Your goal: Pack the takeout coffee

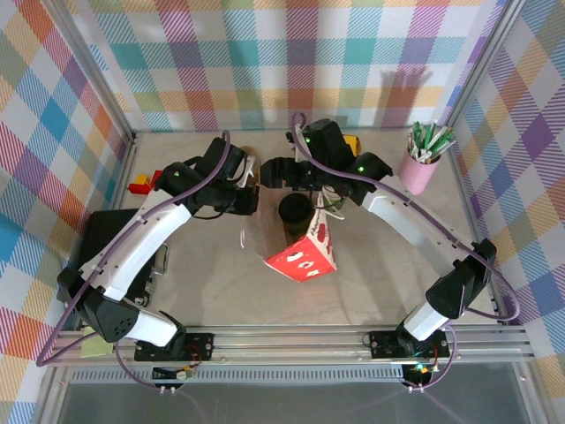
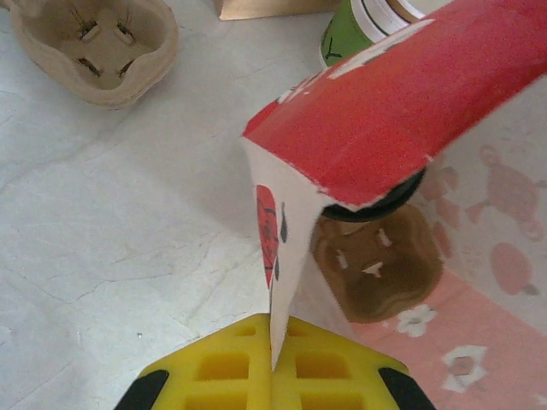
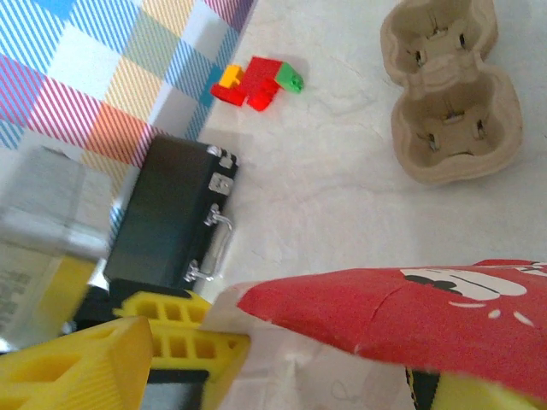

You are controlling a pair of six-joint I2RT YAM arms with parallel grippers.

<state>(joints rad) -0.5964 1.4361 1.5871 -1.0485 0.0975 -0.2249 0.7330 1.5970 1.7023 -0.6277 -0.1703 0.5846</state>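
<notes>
The takeout coffee shows as a round black lid (image 1: 296,210) at the mouth of the red-and-white bag (image 1: 302,256); its green body is hidden. In the left wrist view the lid's black rim (image 2: 389,198) peeks from under the bag's raised red flap (image 2: 385,111). My left gripper (image 2: 273,359) is shut on the bag's white edge, also at the bag's left (image 1: 250,201). My right gripper (image 1: 281,177) hovers just behind the lid. Its yellow fingers (image 3: 77,367) stand wide apart at the frame's lower corners, open, with the bag (image 3: 402,316) between them.
A brown cup carrier (image 2: 376,265) shows through the bag wall. Another paper carrier (image 3: 449,94) lies on the table behind. Green-and-white cups (image 2: 346,30) stand beyond the bag. A black case (image 1: 110,238) and toy bricks (image 3: 252,81) are left, a pink cup of sticks (image 1: 419,163) back right.
</notes>
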